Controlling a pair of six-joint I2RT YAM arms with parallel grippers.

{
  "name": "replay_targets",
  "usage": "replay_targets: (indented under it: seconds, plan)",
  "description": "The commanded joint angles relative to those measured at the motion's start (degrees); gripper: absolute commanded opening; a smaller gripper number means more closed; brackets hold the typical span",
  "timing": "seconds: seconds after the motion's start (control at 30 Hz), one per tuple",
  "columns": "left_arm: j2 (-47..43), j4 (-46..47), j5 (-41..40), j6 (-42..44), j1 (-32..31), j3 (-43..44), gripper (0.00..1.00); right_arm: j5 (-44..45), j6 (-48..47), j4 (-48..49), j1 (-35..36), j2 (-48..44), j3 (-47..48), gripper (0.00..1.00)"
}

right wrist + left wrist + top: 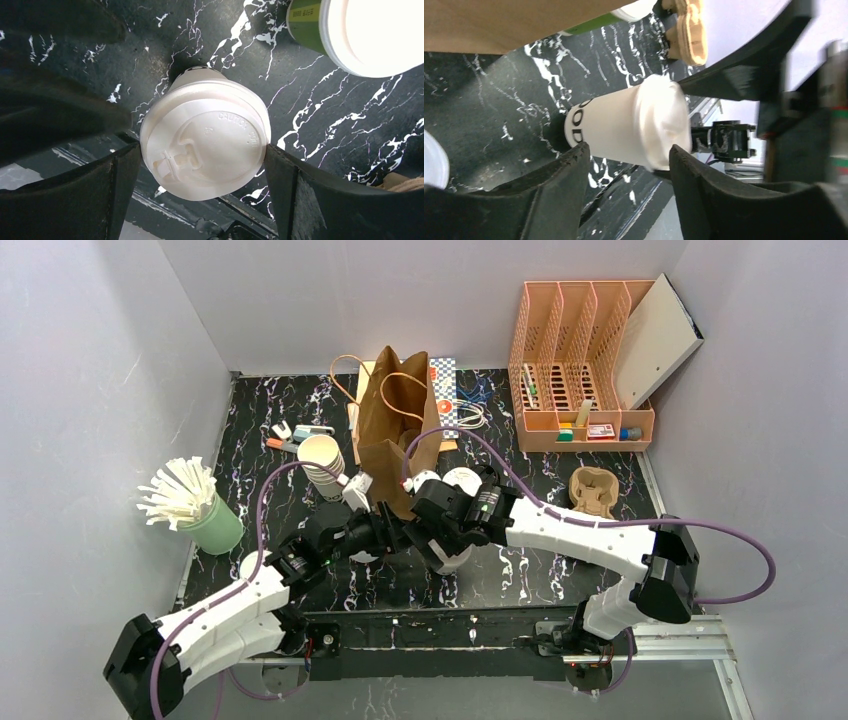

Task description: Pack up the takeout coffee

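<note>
the cream cup [205,145] stands upright on the worktop [520,570], its long axis vertical, directly under your right fingers [310,200]. they are spread wide and straddle the lid from above, the rim close to each one. no squeeze shows, so treat them as released. your left fingers [554,195] sit at the same cup from the side, parted and not clamping it. they are turned so their gap runs along the cup's height, not across it. the right arm looks better placed to take the cup: it would only need to close across the lid or drop lower onto the wall. the green cup [350,35] stands just beyond, beside the bag [395,430], which is open at the top. watch two things: the left wrist crowding the right at the cup, and the green cup close to the path to the bag. the cup stack [322,462] stands left of the bag, and the carrier [592,490] is well to the right.
</note>
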Motion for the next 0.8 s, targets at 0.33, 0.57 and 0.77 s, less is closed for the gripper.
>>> replay_targets:
  seconds: [0.33,0.57,0.77]
  plan:
    - [11.7,28.0,10.5,-9.4,2.5,-7.4,0.7,-4.7,-4.8,6.8,-0.1,-2.6,-5.9,0.98]
    - [15.5,26.7,11.7,-8.4,3.0,-6.5,0.66,-5.1,-5.3,7.9,-0.1,-3.1,-6.5,0.98]
    - [14.1,12.1,7.8,-0.9,3.0,-3.2,0.58,-3.6,-4.8,8.0,-0.1,-4.2,-5.4,0.98]
